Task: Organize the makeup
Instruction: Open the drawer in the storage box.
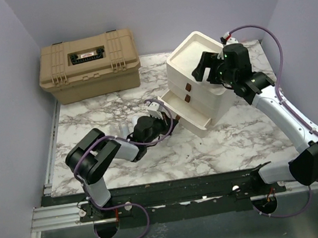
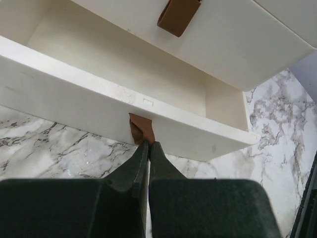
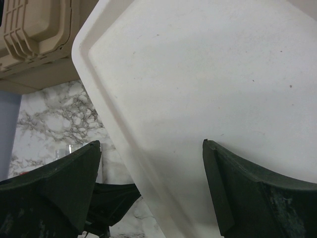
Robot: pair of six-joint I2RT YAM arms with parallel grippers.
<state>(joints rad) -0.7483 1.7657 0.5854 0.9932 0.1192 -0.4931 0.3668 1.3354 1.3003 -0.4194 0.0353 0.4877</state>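
Broadly, pale lavender walls close in a marble-patterned tabletop that spreads beneath and beyond both pincers. Well off to the left of the left pincer, against the back wall, sits a tan toolbox with its lid down. Directly ahead of that pincer stands the cream drawer unit, set askew on the marble, with its lower drawer standing open toward the pincer.

The right pincer hangs over the unit's tray-like top, fingers spread wide with nothing between them. Whether they touch the top cannot be told. The left pincer's fingers are pressed together on the brown pull tab at the drawer's front, pinching its lower tip. A second brown tab shows on the drawer above this pincer, cut off by the top edge of the wrist view.

Of the makeup, a small pale item appears on the marble just left of the left pincer's wrist, partly behind the arm and too small to name. The open drawer's inside shows only in part. Its left end runs out of the wrist view, and its front wall hides the near floor.
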